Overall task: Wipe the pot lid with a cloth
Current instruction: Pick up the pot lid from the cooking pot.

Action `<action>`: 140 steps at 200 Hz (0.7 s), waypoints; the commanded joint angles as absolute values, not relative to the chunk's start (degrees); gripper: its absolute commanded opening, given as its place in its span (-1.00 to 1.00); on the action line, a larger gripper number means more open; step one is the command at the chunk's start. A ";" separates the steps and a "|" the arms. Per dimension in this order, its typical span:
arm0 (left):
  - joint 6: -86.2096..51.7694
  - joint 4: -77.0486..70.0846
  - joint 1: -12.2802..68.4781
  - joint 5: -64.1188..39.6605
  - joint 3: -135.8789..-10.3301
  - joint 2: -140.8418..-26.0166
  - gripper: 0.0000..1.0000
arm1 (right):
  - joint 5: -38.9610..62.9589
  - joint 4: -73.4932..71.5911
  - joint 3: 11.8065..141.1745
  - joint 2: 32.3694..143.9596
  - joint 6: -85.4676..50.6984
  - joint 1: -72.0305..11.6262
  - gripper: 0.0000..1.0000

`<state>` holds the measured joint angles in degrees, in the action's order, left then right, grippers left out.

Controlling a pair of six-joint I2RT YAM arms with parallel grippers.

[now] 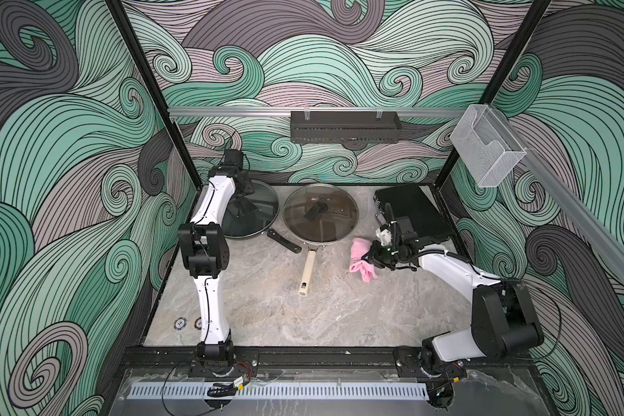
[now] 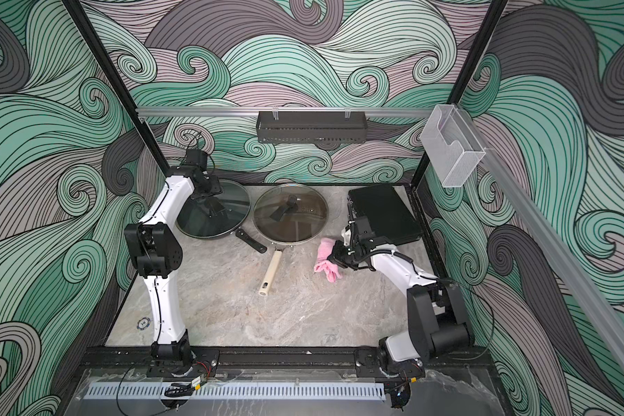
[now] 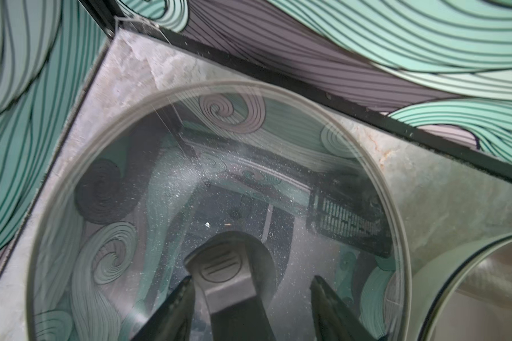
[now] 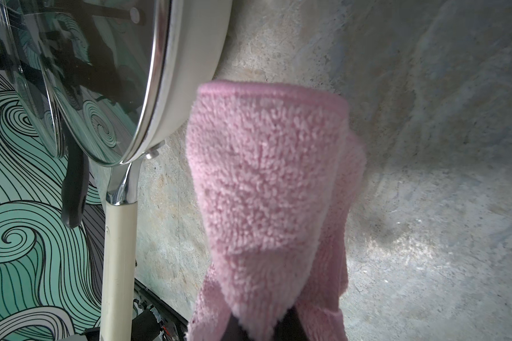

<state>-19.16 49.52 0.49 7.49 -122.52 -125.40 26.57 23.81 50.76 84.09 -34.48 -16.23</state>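
The fluffy pink terry cloth (image 1: 360, 252) is being pinched tight by the right tool (image 1: 368, 258) at 4 o'clock of the cream-handled pan's glass lid (image 1: 320, 212). At its knob, the dark pan's glass lid (image 1: 260, 219) is being straddled by the left tool (image 3: 252, 280), jaws parted; unclamped, it is likely being left to slide.

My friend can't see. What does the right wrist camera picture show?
A fluffy pink cloth, seen up close, is pinched by the right arm's dark fingers. Beside it on the grey table sits a cream pan with a glass lid and a cream handle.
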 commanded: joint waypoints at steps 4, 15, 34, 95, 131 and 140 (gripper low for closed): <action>-19.93 52.45 0.44 6.16 -123.62 -125.95 0.27 | 27.02 23.62 51.81 84.53 -34.19 -16.53 -1.00; -19.89 52.72 0.44 6.29 -122.98 -125.78 0.27 | 27.23 23.28 51.75 84.62 -34.37 -16.52 -1.00; -19.86 53.66 0.53 6.89 -122.07 -125.57 0.28 | 27.43 22.94 51.43 84.56 -34.45 -16.48 -1.00; -20.30 60.31 0.50 10.41 -121.90 -126.05 0.26 | 27.45 22.75 50.62 83.35 -34.54 -16.48 -1.00; -19.50 61.89 0.42 13.57 -120.89 -124.86 0.19 | 27.61 22.50 50.40 83.06 -34.97 -16.52 -1.00; -19.06 61.88 0.38 14.29 -120.28 -124.30 0.19 | 27.75 22.39 50.34 83.04 -35.19 -16.52 -1.00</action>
<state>-20.12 56.21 0.64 9.78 -121.80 -125.47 27.05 23.11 50.76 84.23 -34.57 -16.23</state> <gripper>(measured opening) 0.600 0.078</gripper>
